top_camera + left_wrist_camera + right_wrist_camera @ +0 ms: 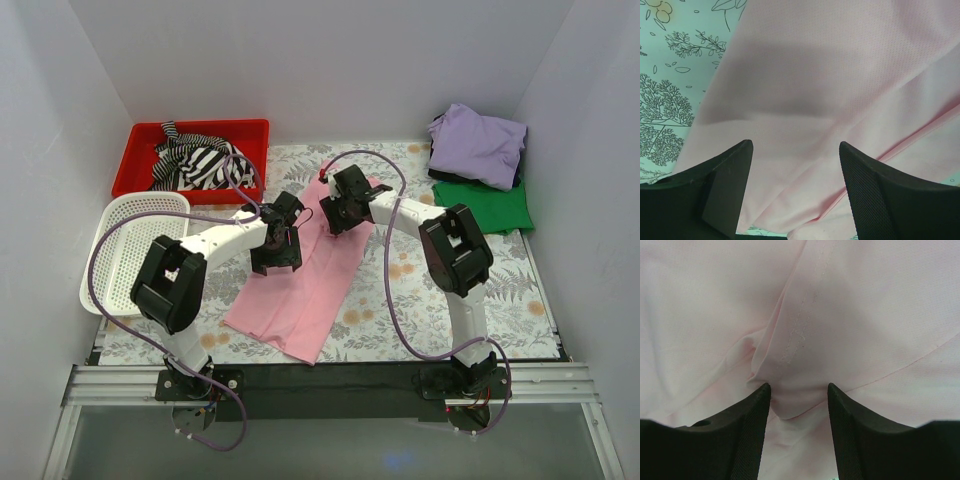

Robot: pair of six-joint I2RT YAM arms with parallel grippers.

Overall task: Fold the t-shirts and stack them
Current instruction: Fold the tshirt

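Observation:
The light pink t-shirt (300,290) lies on the table as a long folded strip, running from the far centre toward the near left. My left gripper (277,252) hovers over its left edge, open and empty; the left wrist view shows pink cloth (830,90) under the spread fingers (735,165). My right gripper (340,213) is over the shirt's far end, jaws apart, with a raised fold of pink cloth (795,365) between the fingertips (757,405). The lavender t-shirt (478,145) lies folded on the green t-shirt (490,207) at the far right.
A red bin (140,150) holding striped black-and-white cloth (195,165) stands at the far left. A white mesh basket (130,250) sits on the left. White walls close in the table on three sides. The tablecloth (420,300) is floral.

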